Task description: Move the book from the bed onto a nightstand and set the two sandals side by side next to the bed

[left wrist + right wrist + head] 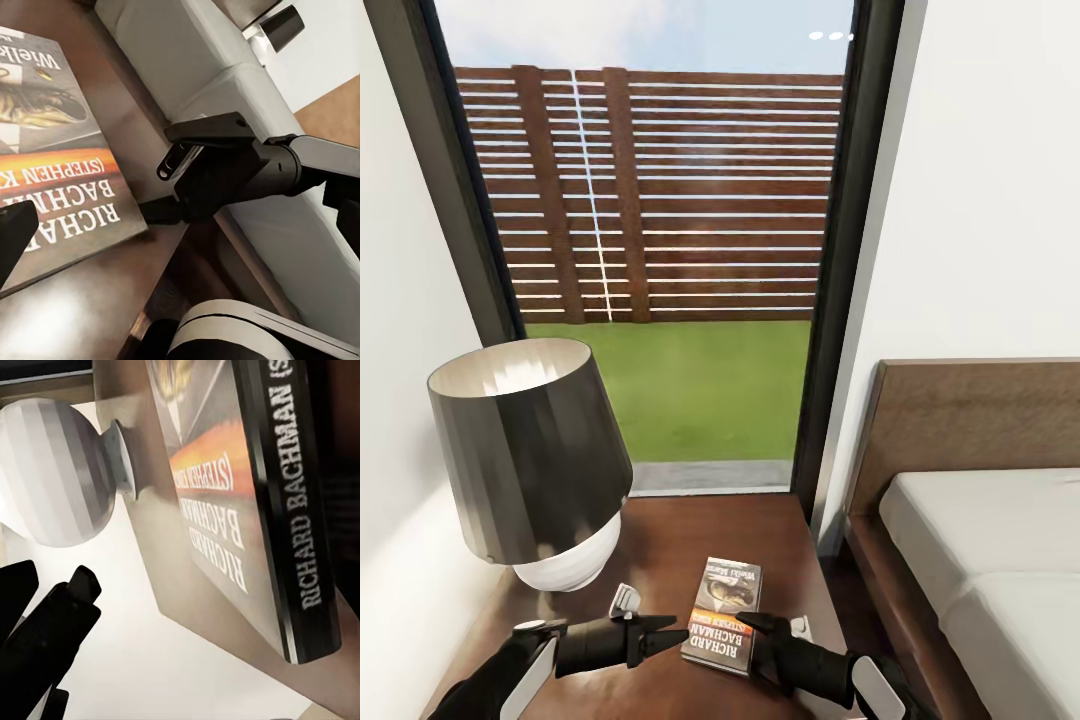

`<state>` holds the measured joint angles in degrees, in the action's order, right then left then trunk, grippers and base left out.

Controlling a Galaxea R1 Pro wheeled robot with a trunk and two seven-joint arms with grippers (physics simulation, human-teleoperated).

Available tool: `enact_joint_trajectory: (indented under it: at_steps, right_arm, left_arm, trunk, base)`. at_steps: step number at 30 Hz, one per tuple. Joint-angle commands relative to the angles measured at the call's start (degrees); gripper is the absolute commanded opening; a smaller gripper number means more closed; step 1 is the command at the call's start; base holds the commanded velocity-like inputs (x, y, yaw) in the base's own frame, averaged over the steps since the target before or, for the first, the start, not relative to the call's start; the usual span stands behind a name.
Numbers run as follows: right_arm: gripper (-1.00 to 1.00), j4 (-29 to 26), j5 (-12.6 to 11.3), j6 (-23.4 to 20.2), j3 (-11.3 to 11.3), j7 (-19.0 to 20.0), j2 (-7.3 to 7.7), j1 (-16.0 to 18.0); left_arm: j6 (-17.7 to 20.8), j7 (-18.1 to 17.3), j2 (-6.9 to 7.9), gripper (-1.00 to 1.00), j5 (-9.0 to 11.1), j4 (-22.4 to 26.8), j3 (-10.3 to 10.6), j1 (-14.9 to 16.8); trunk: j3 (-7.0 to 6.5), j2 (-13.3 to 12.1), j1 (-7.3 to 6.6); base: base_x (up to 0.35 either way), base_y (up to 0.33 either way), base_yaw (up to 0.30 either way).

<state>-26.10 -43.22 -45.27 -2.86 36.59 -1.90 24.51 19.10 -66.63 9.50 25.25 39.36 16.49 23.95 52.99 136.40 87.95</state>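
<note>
The bed, with dark wood frame and smooth grey mattress, stands right of the glossy brown nightstand. A thin flat book lies on it, beside a round-based lamp. Left end effector and right end effector flank the book, both released.

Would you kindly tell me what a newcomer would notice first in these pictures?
Probably the big dark-shaded lamp at the nightstand's left rear, before the tall window. Then the Richard Bachman book lying flat near the front edge, flanked by the left tool and right tool.
</note>
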Motion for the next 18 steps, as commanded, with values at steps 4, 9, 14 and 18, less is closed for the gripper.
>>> enact_joint_trajectory:
  at_steps: [4, 9, 14, 18]
  right_arm:
    - [1.00, -0.02, 0.07, -0.35, -0.30, 0.06, -0.04, 0.03]
    - [1.00, -0.01, 0.07, -0.35, -0.29, 0.06, -0.03, 0.05]
    - [1.00, -0.01, 0.07, -0.35, -0.30, 0.06, -0.03, 0.05]
    - [1.00, -0.02, 0.07, -0.35, -0.28, 0.06, -0.03, 0.03]
  left_arm:
    - [0.59, 0.01, 0.07, 1.00, 0.59, 0.01, 0.30, 0.04]
    - [0.59, 0.17, 0.01, 1.00, 0.59, 0.01, 0.34, 0.04]
    - [0.59, 0.26, 0.01, 1.00, 0.59, 0.01, 0.32, 0.04]
    - [0.59, 0.28, 0.04, 1.00, 0.59, 0.01, 0.31, 0.04]
  trunk:
    - [0.06, 0.02, -0.01]
    - [0.06, 0.02, -0.01]
    - [0.06, 0.02, -0.01]
    - [0.06, 0.02, -0.01]
  base:
    - [-0.106, 0.000, 0.000]
    - [-0.311, 0.000, 0.000]
    - [-0.144, 0.000, 0.000]
    - [-0.021, 0.000, 0.000]
